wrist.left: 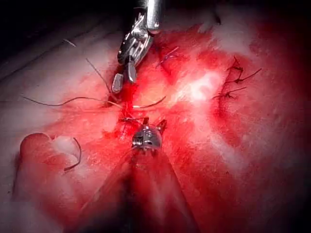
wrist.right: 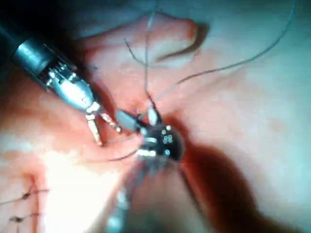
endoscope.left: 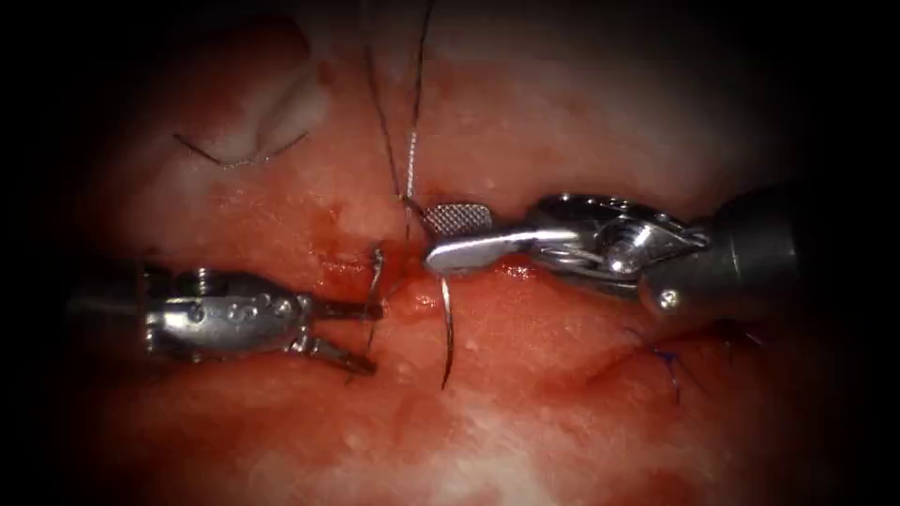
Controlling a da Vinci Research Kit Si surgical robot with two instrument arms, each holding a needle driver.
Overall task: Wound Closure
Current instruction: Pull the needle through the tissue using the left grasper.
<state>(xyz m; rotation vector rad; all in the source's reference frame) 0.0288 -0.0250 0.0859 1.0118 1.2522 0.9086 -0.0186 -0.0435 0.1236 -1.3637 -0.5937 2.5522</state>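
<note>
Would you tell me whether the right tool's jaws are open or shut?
Open: the right tool shows its two jaws spread apart, the textured inner face exposed, nothing gripped.

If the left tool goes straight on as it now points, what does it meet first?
Probably the needle, which stands across the path of the left tool, whose open jaws hold nothing. The right tool is open at the needle's upper end. Depth is unclear.

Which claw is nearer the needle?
Right. The right claw is open, with the needle emerging right beneath its tip. The left claw, open too, holds nothing and sits left of the needle, apart from it.
</note>
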